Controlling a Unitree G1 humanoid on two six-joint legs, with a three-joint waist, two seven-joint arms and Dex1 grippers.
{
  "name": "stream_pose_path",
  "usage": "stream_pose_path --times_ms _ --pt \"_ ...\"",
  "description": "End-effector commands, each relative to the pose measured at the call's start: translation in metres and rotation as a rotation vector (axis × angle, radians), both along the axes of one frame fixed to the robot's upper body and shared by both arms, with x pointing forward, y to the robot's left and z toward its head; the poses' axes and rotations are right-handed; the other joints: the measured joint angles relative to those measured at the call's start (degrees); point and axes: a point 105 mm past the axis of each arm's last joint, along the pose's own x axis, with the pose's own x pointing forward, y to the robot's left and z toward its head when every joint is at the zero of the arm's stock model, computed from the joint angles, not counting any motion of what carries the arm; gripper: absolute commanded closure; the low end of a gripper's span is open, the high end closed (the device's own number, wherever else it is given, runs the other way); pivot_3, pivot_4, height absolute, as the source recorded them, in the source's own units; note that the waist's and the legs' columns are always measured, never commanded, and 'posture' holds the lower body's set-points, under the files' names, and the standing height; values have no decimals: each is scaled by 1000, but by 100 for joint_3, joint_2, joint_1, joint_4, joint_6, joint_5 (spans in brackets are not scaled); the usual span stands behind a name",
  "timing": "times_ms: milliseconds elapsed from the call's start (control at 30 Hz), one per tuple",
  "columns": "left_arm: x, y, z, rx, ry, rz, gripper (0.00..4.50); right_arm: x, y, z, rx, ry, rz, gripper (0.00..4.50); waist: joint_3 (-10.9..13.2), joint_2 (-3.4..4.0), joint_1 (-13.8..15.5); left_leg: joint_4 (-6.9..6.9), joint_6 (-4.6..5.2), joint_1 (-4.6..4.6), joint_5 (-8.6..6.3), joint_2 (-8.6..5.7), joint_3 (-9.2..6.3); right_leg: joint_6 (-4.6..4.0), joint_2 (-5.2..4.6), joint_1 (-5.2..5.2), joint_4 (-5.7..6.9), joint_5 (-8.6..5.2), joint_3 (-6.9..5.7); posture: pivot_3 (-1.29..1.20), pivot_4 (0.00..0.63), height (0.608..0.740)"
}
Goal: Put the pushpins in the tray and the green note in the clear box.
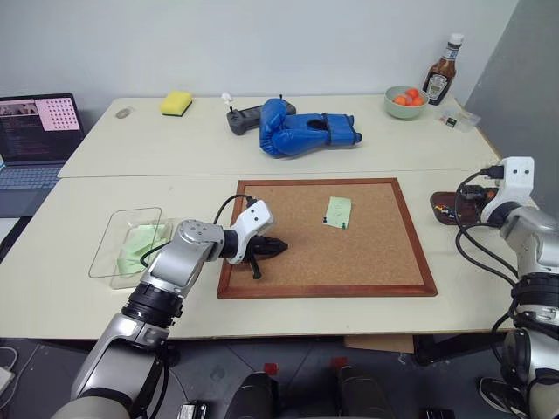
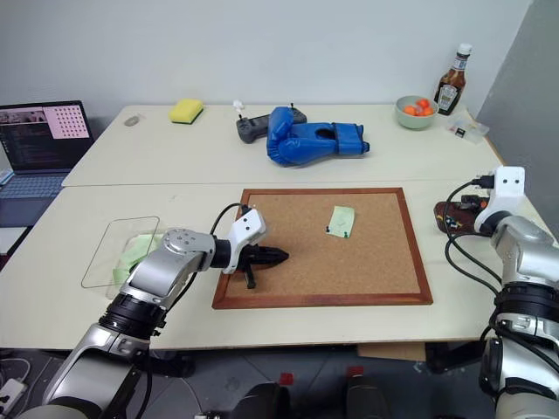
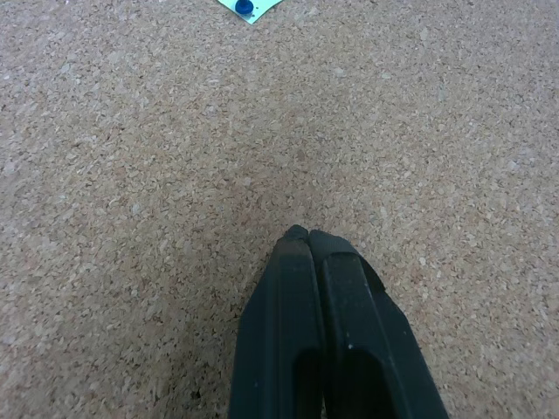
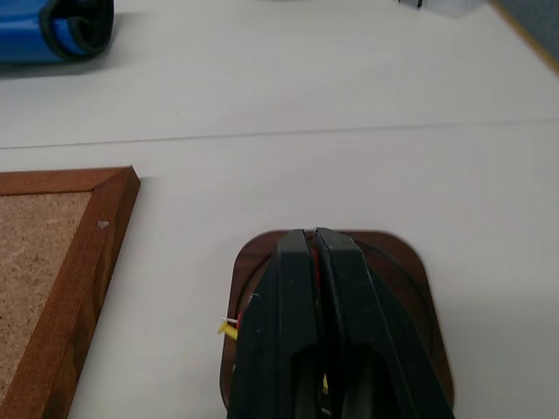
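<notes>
While looking along the left gripper (image 3: 306, 237), finding its two black fingers pressed together, pinching nothing and hanging just over bare cork in the near left part of the corkboard (image 1: 376, 262).

Seeing the right gripper (image 4: 313, 236) likewise closed tight, pointing down over the tray (image 4: 410, 271), just off the corkboard's right edge. Noticing a thin red streak in the seam between those fingers, but not being able to tell whether it is a pin being pinched or one lying beneath. Finding that gripper hidden behind its white wrist housing (image 1: 517, 173) in the head views, with much of the tray covered too. Catching a yellow pushpin (image 4: 227, 327) peeking out beside the fingers at the tray's edge; failing to count the other pushpins under the fingers.

Locating the green note (image 1: 338, 211) lying flat on the corkboard, right of its centre, with a blue pushpin (image 3: 244, 7) at one corner, cut off at the frame edge in the left wrist view. Spotting the clear box (image 1: 105, 249) just left of the corkboard, holding pale green sheets (image 1: 140, 249).

Trying to read the bottle (image 1: 441, 74) label beyond the corkboard's far right corner, and the laptop (image 1: 39, 118) screen far to its left: both being too small to read.
</notes>
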Motion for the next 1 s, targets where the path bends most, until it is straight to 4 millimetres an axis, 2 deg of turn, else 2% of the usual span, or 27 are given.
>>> stream_pose_path --times_ms 33,200,467,833,933,1000 --pt "-16 3 -33 56 115 18 4500 7 -4 13 51 -52 -5 4470 0 0 1 0 0 0 0 0 0 0 0 0 0 0 0 0 150 740" --pt "-21 4 -33 51 118 21 4500 14 -7 7 60 -38 -12 4470 0 0 -4 -2 0 -4 0 1 -1 0 0 -5 -2 0 2 0 150 740" --pt "-22 9 -33 59 121 40 4500 20 -6 3 59 -32 -11 2978 0 0 -40 -6 0 -7 -1 2 0 0 0 -9 -6 0 3 0 150 740" --pt "-19 7 -31 59 120 30 4500 22 -8 9 25 -63 -16 762 1 0 -91 -5 0 -7 0 1 0 0 0 -7 -6 0 3 0 150 740" --pt "-19 7 -31 61 121 27 4500 21 5 17 -34 -102 86 89 1 0 -98 -4 0 -6 0 2 0 0 1 -7 -6 0 3 0 150 740" --pt "-19 7 -31 63 120 26 4500 17 20 17 -74 -101 194 15 0 0 -99 -4 0 -6 0 1 -1 0 1 -7 -5 0 2 0 150 740"
